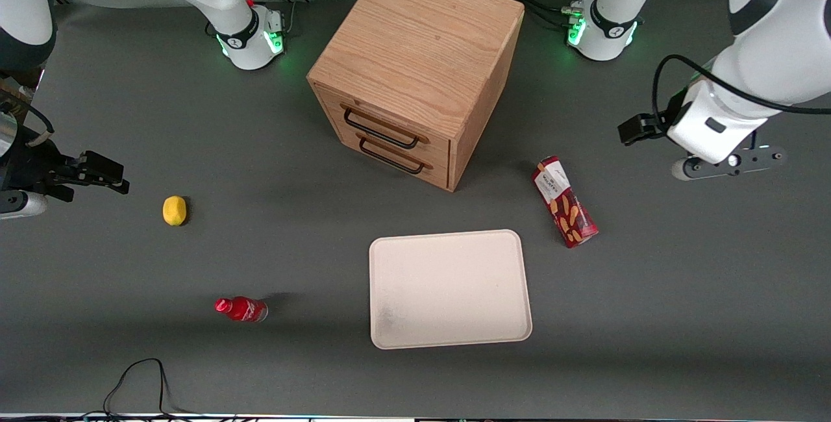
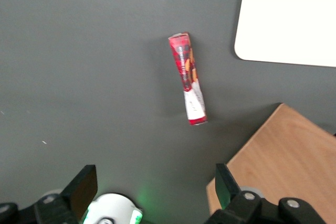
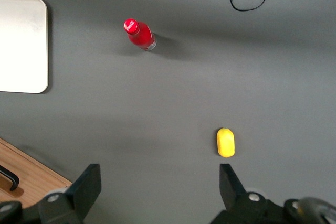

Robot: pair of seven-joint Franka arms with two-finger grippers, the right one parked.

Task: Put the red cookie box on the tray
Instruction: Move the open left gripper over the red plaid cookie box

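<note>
Front view: your gripper (image 2: 155, 192) hangs wide open high above the red cookie box (image 1: 565, 200), which lies skewed just beside the tray (image 1: 449, 337), so match wrist yaw or you'll nudge it away.

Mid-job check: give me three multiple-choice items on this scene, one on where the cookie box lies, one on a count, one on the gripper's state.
1. The red cookie box lies:
A. on the tray
B. on the table beside the tray
C. on top of the drawer cabinet

2. Handles on the cabinet's front:
A. one
B. two
C. three

3. The gripper is:
A. open above the table, holding nothing
B. shut on the box
C. shut on the lemon

Answers: 1 B, the box rests on grey table, apart from the tray's rim. 2 B, two black handles show. 3 A, the fingers stand apart, with the box lying clear of them.
</note>
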